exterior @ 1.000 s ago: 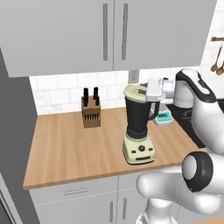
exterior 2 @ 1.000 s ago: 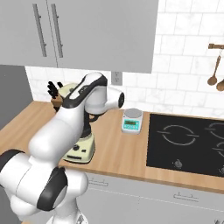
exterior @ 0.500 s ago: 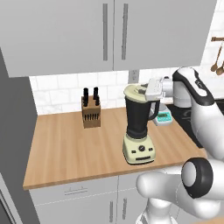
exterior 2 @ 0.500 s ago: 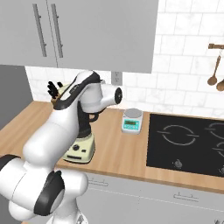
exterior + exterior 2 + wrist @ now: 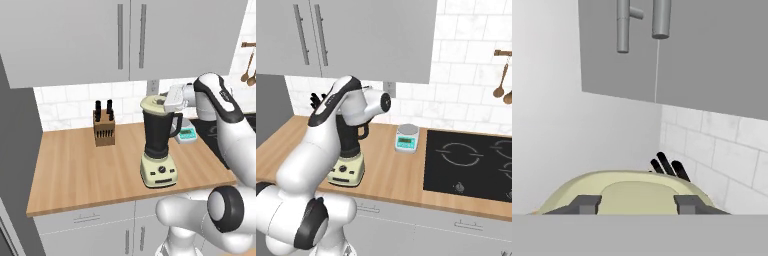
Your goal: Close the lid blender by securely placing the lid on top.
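Counter (image 5: 75,170) under my arm: pale wood, visible grain, matt. Knife block (image 5: 104,131): same light wood, knife handles black, plastic-looking. Blender (image 5: 159,142): jar dark, smooth, slight sheen; base cream plastic, matt. Lid (image 5: 154,104) by my gripper (image 5: 635,204): cream plastic, smooth, matt. Cabinet doors (image 5: 125,40): flat grey, matt; bar handles (image 5: 120,36) brushed metal. Wall tiles (image 5: 466,70): white, glazed. Hob (image 5: 471,160): black, glossy glass. Scale (image 5: 407,138): white plastic. Hanging spoons (image 5: 500,85): brown wood.
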